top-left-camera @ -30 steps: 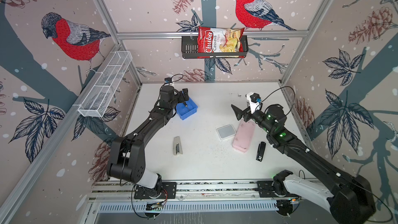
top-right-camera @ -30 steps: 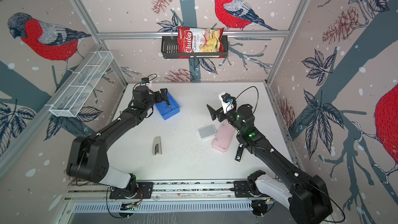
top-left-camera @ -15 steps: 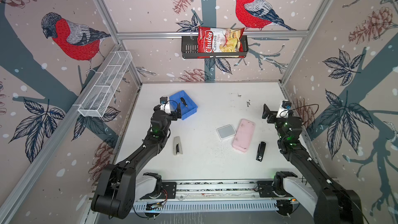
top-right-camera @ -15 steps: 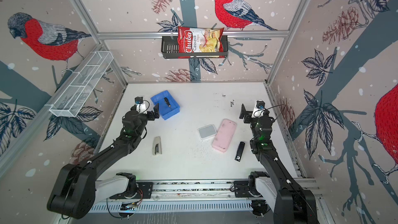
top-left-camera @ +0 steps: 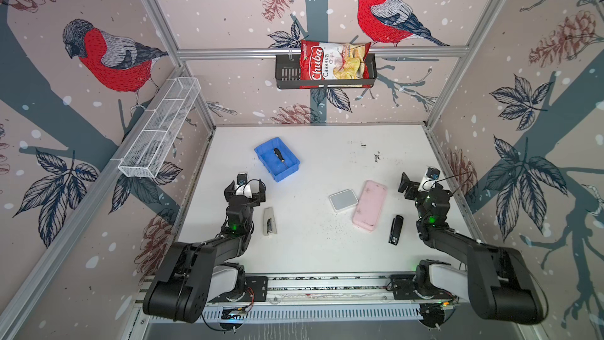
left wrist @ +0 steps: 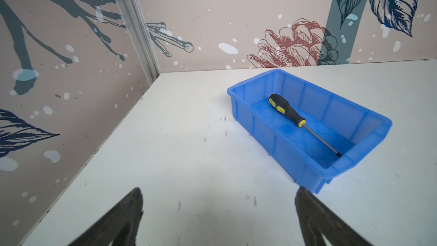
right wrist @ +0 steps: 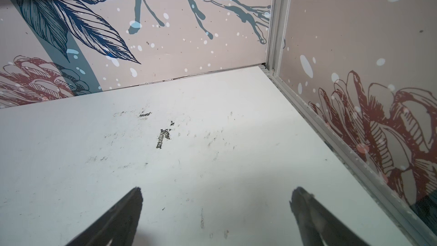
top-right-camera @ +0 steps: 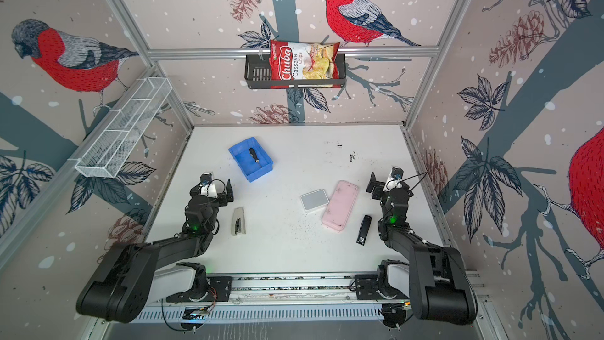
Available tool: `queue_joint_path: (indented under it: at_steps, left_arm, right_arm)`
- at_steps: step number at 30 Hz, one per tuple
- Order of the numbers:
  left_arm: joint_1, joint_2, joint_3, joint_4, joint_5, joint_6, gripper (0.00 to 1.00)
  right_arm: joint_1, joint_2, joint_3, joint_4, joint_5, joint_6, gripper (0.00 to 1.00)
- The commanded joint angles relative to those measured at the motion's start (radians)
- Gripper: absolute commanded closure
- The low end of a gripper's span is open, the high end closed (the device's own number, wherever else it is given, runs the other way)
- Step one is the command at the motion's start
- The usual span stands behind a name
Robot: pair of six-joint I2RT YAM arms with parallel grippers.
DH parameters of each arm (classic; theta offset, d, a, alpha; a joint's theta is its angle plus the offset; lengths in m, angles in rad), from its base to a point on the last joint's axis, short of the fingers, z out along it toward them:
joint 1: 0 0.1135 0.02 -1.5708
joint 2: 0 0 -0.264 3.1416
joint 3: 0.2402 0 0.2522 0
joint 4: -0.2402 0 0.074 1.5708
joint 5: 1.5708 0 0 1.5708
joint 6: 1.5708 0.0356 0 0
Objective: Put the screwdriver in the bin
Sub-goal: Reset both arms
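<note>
The screwdriver, black-handled with yellow patches, lies flat inside the blue bin at the back left of the table. My left gripper hangs open and empty just short of the bin's near corner, touching nothing. My right gripper is open and empty near the right wall, over bare table.
A silver stapler lies beside the left arm. A white-grey box, a pink case and a black stapler lie right of centre. A white wire basket and a black basket with a chips bag hang on the walls.
My left gripper has drawn back from over the bin toward the front, leaving the screwdriver lying in it. The right arm has swung from the middle back to the right side.
</note>
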Motion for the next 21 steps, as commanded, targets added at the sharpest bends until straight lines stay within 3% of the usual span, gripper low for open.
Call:
queue_joint_path:
  at_steps: [1, 9, 11, 14, 16, 21]
  left_arm:
    - [0.021, 0.068, -0.018, 0.276, 0.022, 0.016, 0.01]
    - [0.074, 0.324, -0.021, 0.552, 0.095, -0.012, 0.01]
    - [0.076, 0.277, 0.006, 0.418, 0.093, -0.023, 0.01]
    - [0.077, 0.298, 0.057, 0.361, 0.063, -0.028, 0.01]
    - [0.08, 0.291, 0.121, 0.224, 0.021, -0.053, 0.01]
    - [0.087, 0.291, 0.115, 0.242, 0.034, -0.056, 0.02]
  right_arm:
    - [0.0, 0.069, 0.0, 0.177, -0.023, 0.015, 0.01]
    - [0.003, 0.183, 0.0, 0.273, -0.058, -0.006, 0.01]
    - [0.003, 0.217, 0.003, 0.3, -0.062, -0.009, 0.01]
    - [0.002, 0.279, 0.002, 0.368, -0.072, -0.013, 0.0]
    - [0.002, 0.269, 0.021, 0.311, -0.073, -0.013, 0.0]
    - [0.005, 0.27, 0.041, 0.275, -0.048, -0.009, 0.01]
